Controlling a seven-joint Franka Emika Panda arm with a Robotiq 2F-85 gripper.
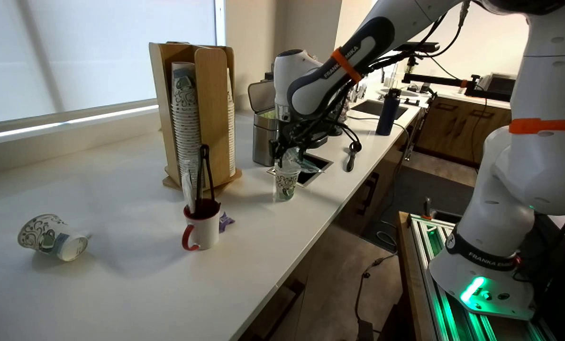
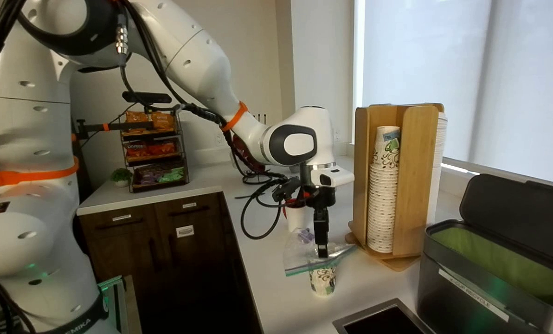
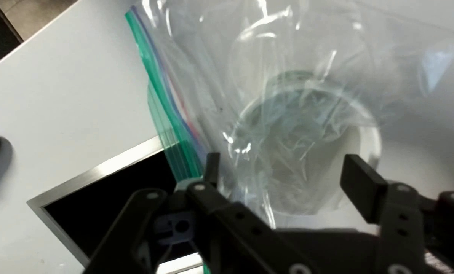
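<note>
1. Near the robot-side edge of the counter (image 1: 145,293), the gripper (image 3: 282,179) is pointed downward; its two fingers (image 3: 364,190) are spread, a wide gap being visible between them in the wrist view.
2. Beneath the fingertips, a patterned paper cup (image 2: 323,280) is stood upright between the wooden rack (image 1: 211,94) and the robot-side edge; whether its rim is touched cannot be told.
3. Over part of the cup's mouth, a clear plastic bag (image 3: 265,49) is draped; its green zip strip (image 3: 154,82) is seen across the metal frame (image 3: 97,167) of an opening let into the counter. Whether the film is touched by the fingers cannot be told.
4. Toward the window-side edge, the wooden rack is filled with stacked cups (image 1: 186,137); near it, a bin (image 2: 453,306) is placed, its lid (image 2: 522,222) raised.
5. Closer to the robot-side edge than the rack, a white mug (image 1: 209,234) is set, a black utensil (image 1: 204,151) being held inside; well apart, another patterned cup (image 1: 50,239) is laid on its side.
6. Beyond the counter's inner corner, a snack rack (image 2: 160,186) is seen in an exterior view.
</note>
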